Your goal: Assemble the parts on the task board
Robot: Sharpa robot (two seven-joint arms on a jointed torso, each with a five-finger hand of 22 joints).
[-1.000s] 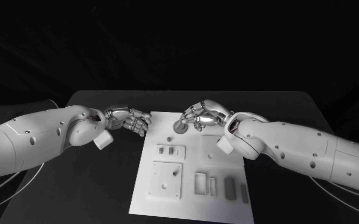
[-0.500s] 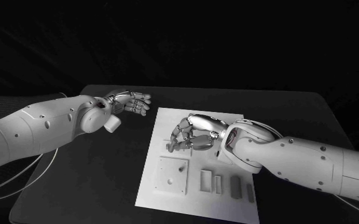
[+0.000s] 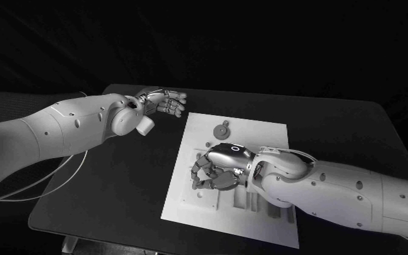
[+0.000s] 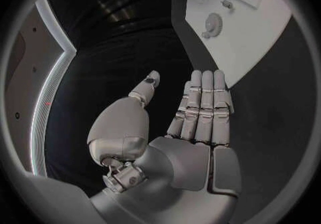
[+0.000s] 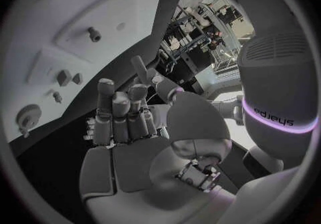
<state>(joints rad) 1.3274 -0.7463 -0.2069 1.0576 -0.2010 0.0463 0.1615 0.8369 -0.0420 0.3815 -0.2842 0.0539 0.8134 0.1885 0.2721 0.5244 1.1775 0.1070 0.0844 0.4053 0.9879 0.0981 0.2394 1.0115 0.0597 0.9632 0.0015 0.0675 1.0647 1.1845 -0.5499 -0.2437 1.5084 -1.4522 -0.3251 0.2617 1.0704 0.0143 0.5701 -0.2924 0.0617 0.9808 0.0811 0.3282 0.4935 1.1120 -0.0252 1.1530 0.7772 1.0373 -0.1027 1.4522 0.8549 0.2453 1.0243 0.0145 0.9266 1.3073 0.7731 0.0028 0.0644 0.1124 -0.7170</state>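
The white task board (image 3: 255, 136) lies in the middle of the black table. A round grey disc part (image 3: 221, 131) rests flat on its far part, also seen in the left wrist view as the disc (image 4: 213, 23). My right hand (image 3: 217, 169) hovers well above the board's middle, fingers bent down toward the small raised plates, nothing seen in its grasp; its palm (image 5: 130, 149) is bare. My left hand (image 3: 161, 101) hangs off the board's far left corner, flat, fingers (image 4: 204, 106) straight, holding nothing.
A short peg (image 5: 93, 34) stands in a raised plate on the board, with small parts (image 5: 63, 77) nearby. My right forearm (image 3: 340, 193) covers the board's near right, where narrow slots (image 3: 253, 203) lie. Bare black table (image 3: 111, 190) lies left of the board.
The camera has shifted. My right hand left the disc on the far part of the board and moved nearer, over its middle. My left hand drew away from the board's left edge.
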